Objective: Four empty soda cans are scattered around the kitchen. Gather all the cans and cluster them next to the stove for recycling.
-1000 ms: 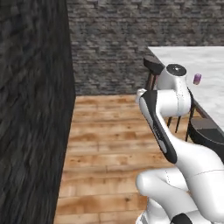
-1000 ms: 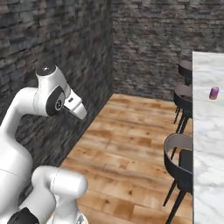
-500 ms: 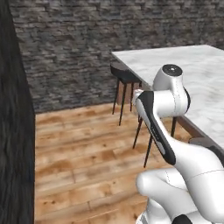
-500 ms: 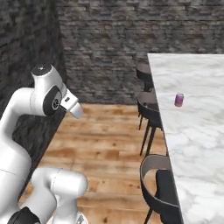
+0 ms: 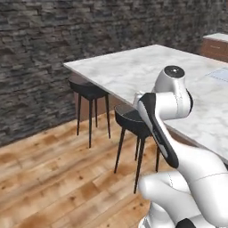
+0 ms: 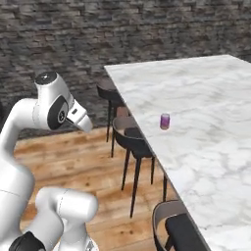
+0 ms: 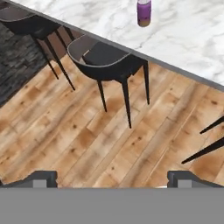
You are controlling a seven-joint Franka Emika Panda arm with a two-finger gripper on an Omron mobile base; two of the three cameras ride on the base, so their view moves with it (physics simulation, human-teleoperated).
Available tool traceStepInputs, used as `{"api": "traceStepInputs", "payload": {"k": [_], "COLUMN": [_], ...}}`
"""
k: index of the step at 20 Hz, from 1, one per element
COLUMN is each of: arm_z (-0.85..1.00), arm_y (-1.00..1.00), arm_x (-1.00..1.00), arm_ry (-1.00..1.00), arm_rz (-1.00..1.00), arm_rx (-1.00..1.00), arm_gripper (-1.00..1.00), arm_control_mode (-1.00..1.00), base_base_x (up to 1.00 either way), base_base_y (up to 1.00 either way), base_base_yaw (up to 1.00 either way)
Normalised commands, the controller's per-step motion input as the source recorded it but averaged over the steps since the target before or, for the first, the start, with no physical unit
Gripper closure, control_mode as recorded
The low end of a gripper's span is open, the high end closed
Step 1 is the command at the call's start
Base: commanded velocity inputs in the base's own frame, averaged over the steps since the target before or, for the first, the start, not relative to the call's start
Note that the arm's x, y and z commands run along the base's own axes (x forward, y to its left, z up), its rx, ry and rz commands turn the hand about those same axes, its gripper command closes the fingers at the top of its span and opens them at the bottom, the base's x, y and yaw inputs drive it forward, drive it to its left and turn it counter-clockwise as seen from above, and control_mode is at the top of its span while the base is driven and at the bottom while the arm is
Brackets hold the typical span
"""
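The purple-pink soda can (image 6: 165, 121) (image 7: 144, 12) stands upright on the white marble counter (image 6: 206, 117), a little in from the counter's edge above the black stools (image 7: 105, 57). The gripper (image 7: 112, 179) hangs spread wide and empty over the wood floor (image 7: 87, 140), well short of the can.

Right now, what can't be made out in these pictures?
- Purple can: top cut off by the hand view's upper edge; too small in the right base view to read any label.
- Nearest stool: cropped by the right base view's bottom edge.
- Marble counter: partly hidden by the arm, left base view.
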Motion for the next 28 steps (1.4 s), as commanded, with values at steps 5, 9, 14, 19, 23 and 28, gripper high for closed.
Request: {"api": "traceStepInputs", "payload": {"k": [5,9,14,19,23,28], "arm_z": [0.0,0.0,0.0,0.0,0.0,0.0], "arm_y": [0.0,0.0,0.0,0.0,0.0,0.0], "arm_x": [0.0,0.0,0.0,0.0,0.0,0.0], "arm_ry": [0.0,0.0,0.0,0.0,0.0,0.0], "arm_rz": [0.0,0.0,0.0,0.0,0.0,0.0], "arm_rx": [0.0,0.0,0.0,0.0,0.0,0.0], "arm_gripper": [-1.0,-1.0,-1.0,-1.0,-1.0,-1.0], "arm_control_mode": [1.0,1.0,1.0,1.0,1.0,1.0], "base_base_x": [0.06,0.28,0.51,0.37,0.5,0.52], "base_base_y": [0.69,0.55,0.87,0.72,0.24,0.33], "base_base_yaw": [-0.67,-0.67,-0.53,-0.4,-0.4,-0.34]}}
